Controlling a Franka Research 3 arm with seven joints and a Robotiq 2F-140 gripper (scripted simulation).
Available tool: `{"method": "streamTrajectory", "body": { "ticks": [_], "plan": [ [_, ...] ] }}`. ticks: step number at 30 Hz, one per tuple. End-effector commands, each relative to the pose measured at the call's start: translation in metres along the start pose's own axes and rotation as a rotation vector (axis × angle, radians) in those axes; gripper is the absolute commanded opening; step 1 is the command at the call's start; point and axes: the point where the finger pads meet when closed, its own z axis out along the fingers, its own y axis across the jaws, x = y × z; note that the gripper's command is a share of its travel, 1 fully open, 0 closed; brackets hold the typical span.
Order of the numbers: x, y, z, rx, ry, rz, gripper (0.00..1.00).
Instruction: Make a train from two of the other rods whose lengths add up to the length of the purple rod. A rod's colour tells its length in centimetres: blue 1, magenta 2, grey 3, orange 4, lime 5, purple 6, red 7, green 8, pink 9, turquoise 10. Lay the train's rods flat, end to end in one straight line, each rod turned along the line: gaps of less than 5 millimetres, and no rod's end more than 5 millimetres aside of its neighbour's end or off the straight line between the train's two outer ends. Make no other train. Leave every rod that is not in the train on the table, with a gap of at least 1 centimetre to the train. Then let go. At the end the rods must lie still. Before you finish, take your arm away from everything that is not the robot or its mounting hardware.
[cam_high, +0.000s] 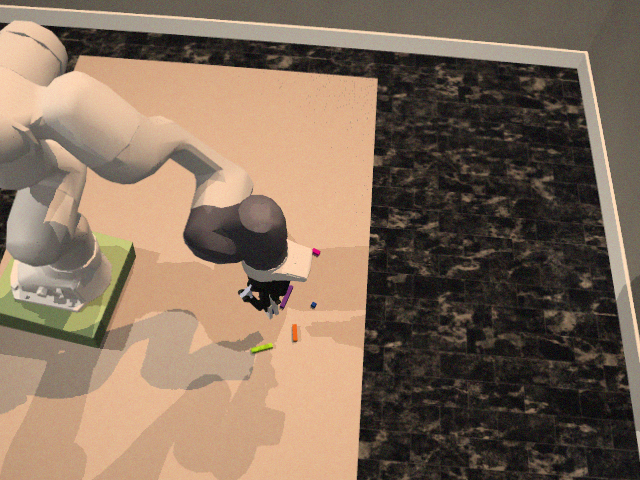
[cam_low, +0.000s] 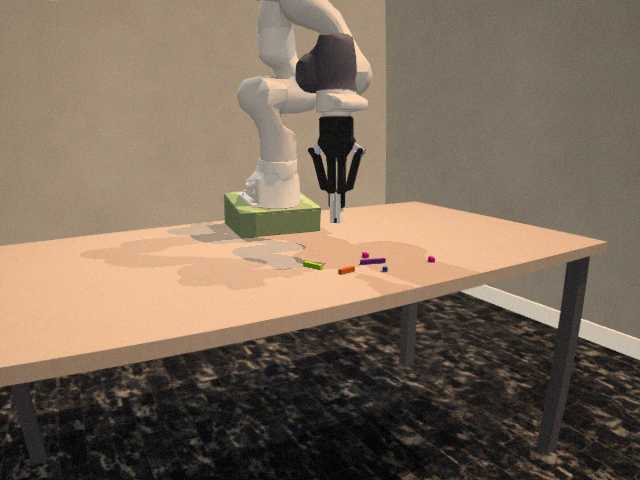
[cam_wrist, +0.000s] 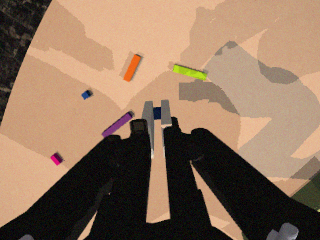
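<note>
Your hand (cam_high: 271, 313) (cam_low: 336, 215) (cam_wrist: 157, 112) grips a blue rod (cam_low: 335, 220) (cam_wrist: 157, 113) above the surface (cam_high: 320, 413) (cam_low: 180, 310) (cam_wrist: 165, 50), mid-frame in the wrist view; the lime rod (cam_high: 261, 348) (cam_low: 312, 265) (cam_wrist: 190, 72) lies upper right of it there.

The pincer (cam_wrist: 157, 112) grips 1 blue rod (cam_wrist: 157, 113) above the table (cam_wrist: 240, 30).

Peach tabletop (cam_high: 320, 413) (cam_low: 155, 299) (cam_wrist: 250, 30) bearing purple (cam_high: 286, 296) (cam_low: 372, 261) (cam_wrist: 117, 124), orange (cam_high: 294, 332) (cam_low: 346, 270) (cam_wrist: 132, 68), lime (cam_high: 262, 348) (cam_low: 312, 265) (cam_wrist: 190, 72), blue (cam_high: 313, 304) (cam_low: 384, 269) (cam_wrist: 86, 94) and two magenta rods (cam_high: 316, 252) (cam_low: 431, 259) (cam_wrist: 56, 159), all apart.

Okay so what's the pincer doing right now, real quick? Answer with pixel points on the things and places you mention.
Pincer (cam_high: 272, 311) (cam_low: 336, 215) (cam_wrist: 157, 112): closed on a small blue rod (cam_low: 335, 220) (cam_wrist: 157, 113), held above the table (cam_high: 320, 413) (cam_low: 155, 310) (cam_wrist: 210, 30).
</note>
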Motion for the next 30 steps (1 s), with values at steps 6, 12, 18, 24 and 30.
{"method": "streamTrajectory", "body": {
  "ticks": [6,12,18,24,30],
  "plan": [
    [0.081,0.066,0.001,-0.002,-0.009,-0.05,0.03],
    [0.089,0.074,0.001,-0.003,-0.008,-0.047,0.03],
    [0.089,0.074,0.001,-0.003,-0.008,-0.047,0.03],
    [0.089,0.074,0.003,-0.003,-0.008,-0.047,0.03],
    [0.089,0.074,0.011,-0.003,-0.008,-0.047,0.03]
  ]
}}
